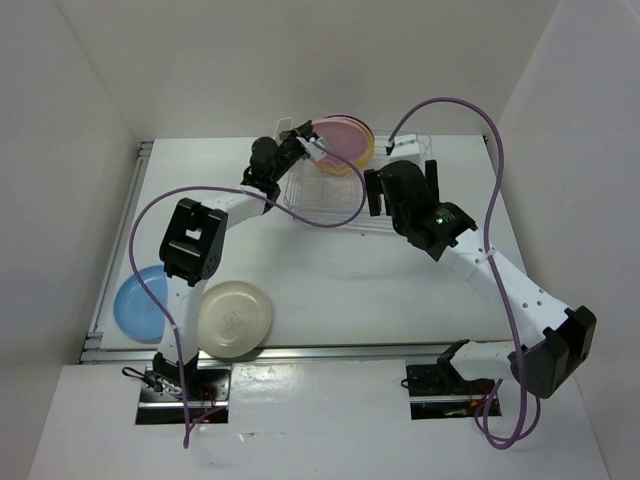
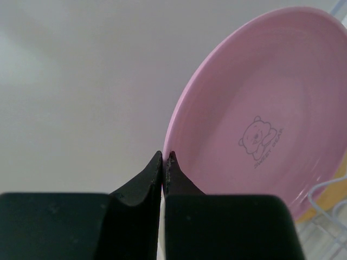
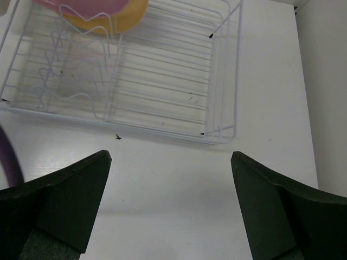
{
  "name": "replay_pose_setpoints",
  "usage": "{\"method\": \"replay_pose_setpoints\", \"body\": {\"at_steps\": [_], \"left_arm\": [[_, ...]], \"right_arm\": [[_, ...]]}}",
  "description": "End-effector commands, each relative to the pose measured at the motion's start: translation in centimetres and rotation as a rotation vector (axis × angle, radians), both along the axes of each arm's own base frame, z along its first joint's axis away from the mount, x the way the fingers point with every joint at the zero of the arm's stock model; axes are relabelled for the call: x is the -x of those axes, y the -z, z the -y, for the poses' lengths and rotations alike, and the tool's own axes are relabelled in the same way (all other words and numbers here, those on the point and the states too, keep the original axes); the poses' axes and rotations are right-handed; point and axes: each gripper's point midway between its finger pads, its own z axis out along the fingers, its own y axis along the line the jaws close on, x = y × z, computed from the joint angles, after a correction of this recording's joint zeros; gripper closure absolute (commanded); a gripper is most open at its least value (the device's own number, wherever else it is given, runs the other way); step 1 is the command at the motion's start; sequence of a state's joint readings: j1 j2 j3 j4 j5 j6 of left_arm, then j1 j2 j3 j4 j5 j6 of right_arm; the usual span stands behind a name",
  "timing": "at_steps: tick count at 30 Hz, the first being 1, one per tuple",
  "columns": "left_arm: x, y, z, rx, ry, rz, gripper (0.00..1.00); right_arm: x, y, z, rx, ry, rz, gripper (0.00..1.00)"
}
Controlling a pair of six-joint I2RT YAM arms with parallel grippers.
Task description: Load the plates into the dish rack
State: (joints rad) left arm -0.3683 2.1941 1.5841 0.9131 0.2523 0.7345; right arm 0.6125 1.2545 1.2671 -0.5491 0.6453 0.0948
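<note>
My left gripper [image 1: 312, 148] is shut on the rim of the pink plate [image 1: 343, 136], which it holds on edge over the far end of the white wire dish rack [image 1: 345, 195]. In the left wrist view the shut gripper [image 2: 166, 157] pinches the pink plate [image 2: 260, 108] at its lower edge. A yellow-orange plate [image 1: 366, 152] stands in the rack right behind it. The cream plate [image 1: 235, 318] and the light blue plate [image 1: 140, 303] lie flat at the near left. I cannot make out the purple plate. My right gripper [image 1: 401, 183] is open and empty by the rack's right side.
The right wrist view shows the right gripper [image 3: 171, 157] over bare table just in front of the rack [image 3: 162, 81], with the pink plate [image 3: 92, 5] and the yellow-orange plate [image 3: 127, 19] at its far end. Purple cables [image 1: 480, 130] loop over both arms. White walls enclose the table.
</note>
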Motion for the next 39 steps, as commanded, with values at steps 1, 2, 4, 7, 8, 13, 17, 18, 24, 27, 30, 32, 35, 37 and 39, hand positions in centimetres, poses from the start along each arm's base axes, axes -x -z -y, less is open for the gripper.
{"method": "replay_pose_setpoints", "body": {"at_steps": [1,2,4,7,8,13,17,18,24,27,30,32,35,37,39], "left_arm": [[-0.2,-3.2,0.8,0.021,0.020,0.111,1.00],[-0.2,-3.2,0.8,0.021,0.020,0.111,1.00],[-0.5,-2.6,0.9,0.017,0.020,0.099,1.00],[-0.7,-0.9,1.1,0.004,0.029,0.073,1.00],[-0.7,-0.9,1.1,0.004,0.029,0.073,1.00],[0.4,2.6,1.8,-0.031,0.060,-0.007,0.55],[1.5,4.7,2.6,-0.054,0.080,-0.068,0.32],[1.9,5.4,3.0,-0.057,0.077,-0.082,0.30],[4.0,1.2,1.0,0.051,-0.021,-0.072,0.29],[6.4,-2.6,-1.0,0.088,-0.093,-0.106,0.28],[10.3,-5.5,-3.1,0.111,-0.109,-0.188,0.27],[12.6,-5.2,-4.3,0.125,-0.116,-0.229,0.26],[16.2,-6.0,-5.7,0.108,-0.104,-0.254,0.24],[18.0,-6.7,-7.1,0.138,-0.147,-0.292,0.24],[19.2,-6.4,-8.3,0.130,-0.183,-0.314,0.23]], "right_arm": [[-1.0,-1.4,0.0,0.004,0.020,0.032,0.00],[-1.0,-1.4,0.0,0.004,0.020,0.031,0.00],[-0.9,-1.0,0.0,0.009,0.020,0.024,0.00],[-1.1,-0.5,0.0,0.022,0.016,0.017,0.00],[-1.1,-0.5,0.0,0.030,0.013,0.016,0.00],[-1.8,-0.5,-0.4,0.048,0.002,0.021,0.00],[-2.0,-0.9,-0.5,0.047,-0.002,0.038,0.00],[-1.9,-0.5,-0.5,0.052,-0.002,0.030,0.00],[-1.7,-0.1,-0.3,0.044,-0.004,0.040,0.00],[-1.7,1.3,-0.8,0.039,-0.030,0.022,0.00],[-2.1,1.8,-1.2,0.025,-0.049,0.015,0.00],[-2.0,2.7,-1.6,0.029,-0.078,-0.002,0.00],[-2.2,3.2,-2.1,0.014,-0.108,-0.002,0.00],[-1.9,2.5,-2.1,-0.009,-0.113,0.014,0.00],[-1.9,2.5,-2.1,-0.009,-0.113,0.014,0.00]]}}
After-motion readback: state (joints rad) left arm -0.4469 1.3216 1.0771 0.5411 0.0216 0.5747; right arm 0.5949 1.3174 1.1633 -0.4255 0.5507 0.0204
